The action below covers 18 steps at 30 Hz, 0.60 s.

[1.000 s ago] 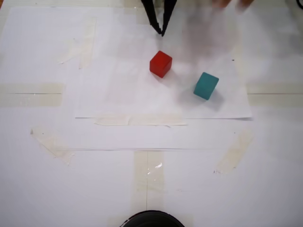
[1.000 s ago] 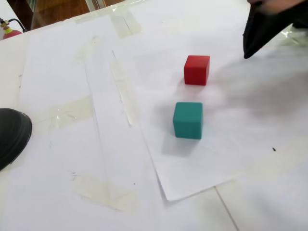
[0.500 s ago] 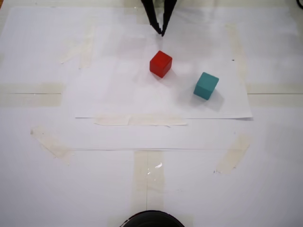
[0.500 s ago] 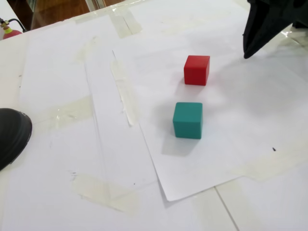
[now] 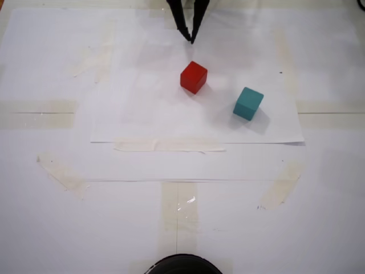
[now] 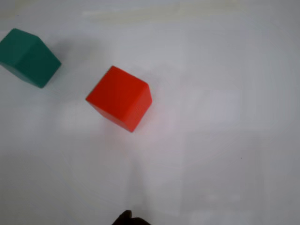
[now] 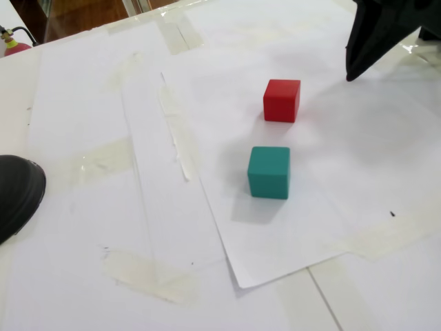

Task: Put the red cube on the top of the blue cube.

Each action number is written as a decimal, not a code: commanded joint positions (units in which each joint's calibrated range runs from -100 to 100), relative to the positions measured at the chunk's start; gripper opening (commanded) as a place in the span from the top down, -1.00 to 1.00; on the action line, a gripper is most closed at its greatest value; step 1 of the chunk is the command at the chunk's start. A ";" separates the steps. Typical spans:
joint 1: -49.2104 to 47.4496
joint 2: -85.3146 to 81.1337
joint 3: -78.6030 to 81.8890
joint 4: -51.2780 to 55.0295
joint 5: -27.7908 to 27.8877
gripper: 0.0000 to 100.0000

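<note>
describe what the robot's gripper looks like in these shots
The gripper is plain matte black: two slim fingers tapering to a sharp point, like a narrow wedge. In the angled fixed view it reads as a dark pointed shape. No cables or markings show; the arm is out of frame.

One fixed view looks straight down on the paper-covered worktop (image 5: 182, 165) from high up, with the end effector (image 5: 190, 39) entering at the top edge. Another fixed view stands lower, looking obliquely from the side. The wrist view looks down from close by. All three share the red cube (image 5: 194, 77) and blue cube (image 5: 248, 103).
</note>
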 commanded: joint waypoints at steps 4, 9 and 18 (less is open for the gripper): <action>0.03 0.23 -6.09 -7.68 0.39 1.00; 2.30 4.95 -21.25 4.39 0.59 1.00; 3.06 28.73 -48.03 14.42 5.42 1.00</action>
